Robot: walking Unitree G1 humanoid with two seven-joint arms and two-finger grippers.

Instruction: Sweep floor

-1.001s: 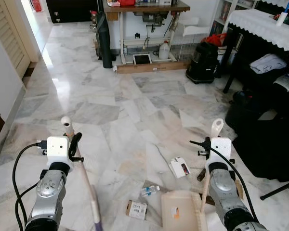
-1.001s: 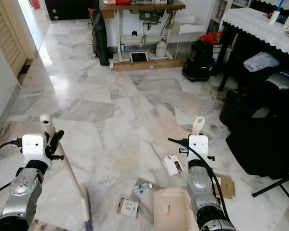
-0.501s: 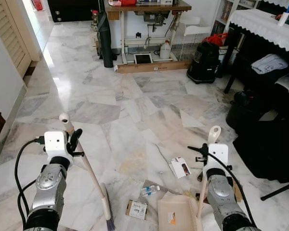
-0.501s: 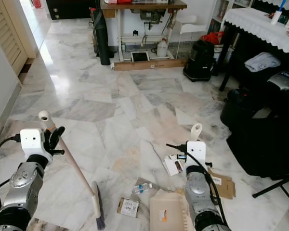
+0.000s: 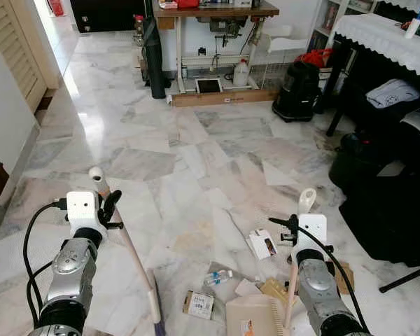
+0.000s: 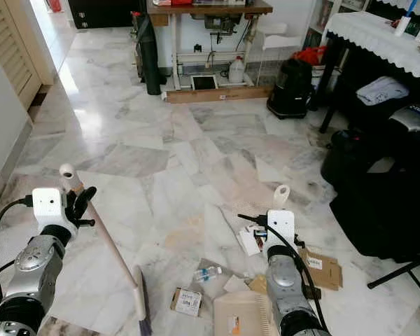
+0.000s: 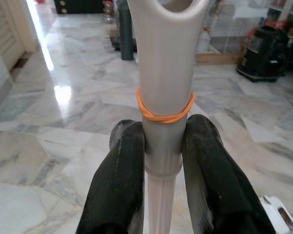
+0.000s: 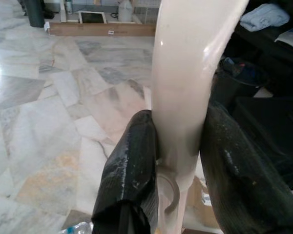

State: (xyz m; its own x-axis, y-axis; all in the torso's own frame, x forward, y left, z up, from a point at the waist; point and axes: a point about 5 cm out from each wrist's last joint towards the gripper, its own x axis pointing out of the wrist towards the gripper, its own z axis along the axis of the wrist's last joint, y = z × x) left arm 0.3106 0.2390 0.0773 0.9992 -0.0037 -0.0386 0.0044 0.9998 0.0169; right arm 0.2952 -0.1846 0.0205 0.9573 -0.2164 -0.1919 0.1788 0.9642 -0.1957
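Left jaws clamp the broom (image 5: 129,252); right jaws clamp the dustpan (image 5: 255,318).

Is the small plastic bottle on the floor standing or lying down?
Lying down: the plastic bottle rests on its side on the marble floor, beside the dustpan.

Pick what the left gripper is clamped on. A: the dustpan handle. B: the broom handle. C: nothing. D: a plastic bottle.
B: the left gripper has both black fingers pressed against the broom handle, just below its orange rubber band.
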